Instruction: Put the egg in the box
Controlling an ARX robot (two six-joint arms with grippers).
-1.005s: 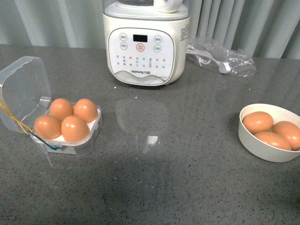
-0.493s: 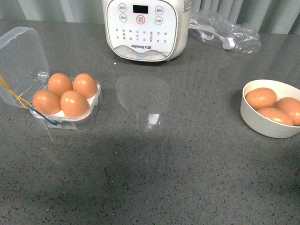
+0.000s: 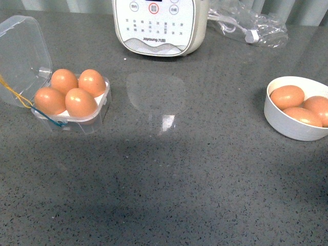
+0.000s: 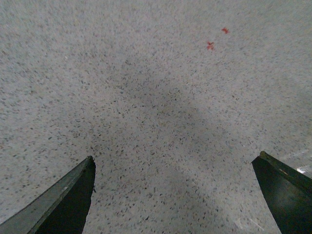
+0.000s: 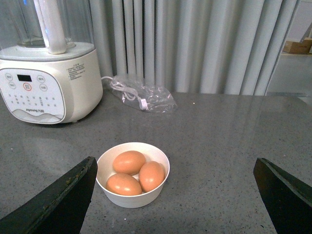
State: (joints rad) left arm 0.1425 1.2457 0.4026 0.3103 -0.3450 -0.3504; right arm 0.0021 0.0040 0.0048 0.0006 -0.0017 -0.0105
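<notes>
The clear plastic box (image 3: pixel 97 115) stands at the left in the front view, its lid (image 3: pixel 23 56) hinged open, with yellow and blue bands on its left side. All its cells hold orange-brown eggs (image 3: pixel 80 102). Three more eggs (image 3: pixel 287 96) lie in a round white bowl (image 3: pixel 287 128) at the right, also in the right wrist view (image 5: pixel 131 197). Only the dark tip of my right gripper shows in the front view, at the right edge below the bowl. My left gripper (image 4: pixel 175 163) is open over bare counter. My right gripper (image 5: pixel 173 165) is open and empty, back from the bowl, which sits off toward one fingertip.
A white Joyoung kitchen appliance (image 3: pixel 159 25) stands at the back centre. A clear bag with a cable (image 3: pixel 251 25) lies to its right. Grey curtains (image 5: pixel 195 44) hang behind the grey speckled counter (image 3: pixel 169 174).
The front view has shifted: box, bowl and appliance all sit higher in the frame than before. Nothing on the counter has moved relative to the rest.
</notes>
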